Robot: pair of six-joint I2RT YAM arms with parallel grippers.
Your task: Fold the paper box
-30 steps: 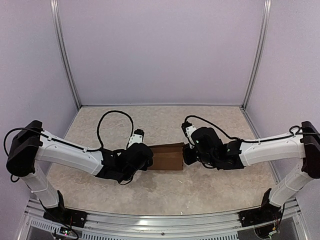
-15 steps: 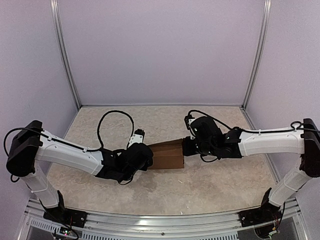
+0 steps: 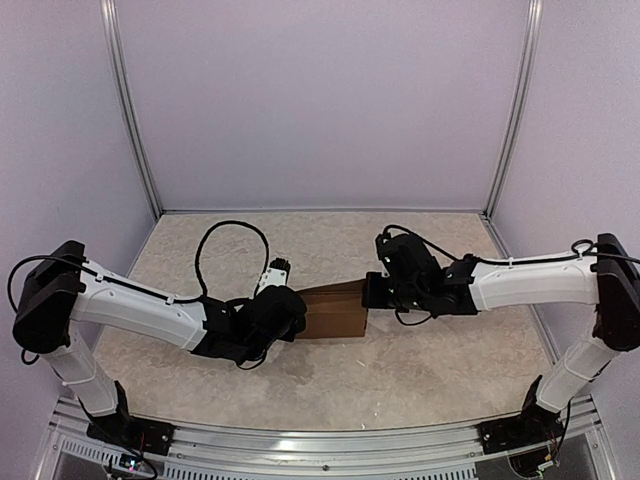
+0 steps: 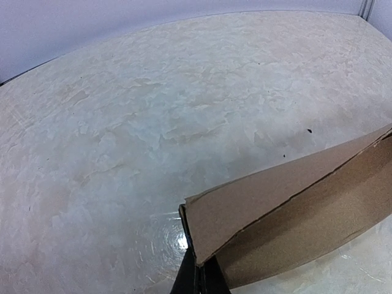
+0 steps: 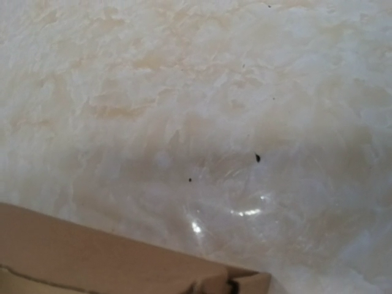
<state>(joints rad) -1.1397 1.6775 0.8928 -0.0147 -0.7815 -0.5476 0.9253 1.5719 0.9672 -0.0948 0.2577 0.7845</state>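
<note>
paper box: brown cardboard, partly folded, lying on the table near the middle, between the two arms. the top panel is raised on a slant rather than lying flat, with a dark open gap beneath it in the left wrist view.

left gripper: at the box's left end. the black fingers are pressed together on the cardboard's corner edge, with the folded sheet running up and to the right from that pinch.

right gripper: set against the box's upper right end in the top view. its fingers do not appear in its own wrist view, which shows only mottled table surface and a strip of cardboard along the lower left. the jaws are fully closed; whether any cardboard is caught between them cannot be told.

both arms reach inward from the table's sides.
</note>
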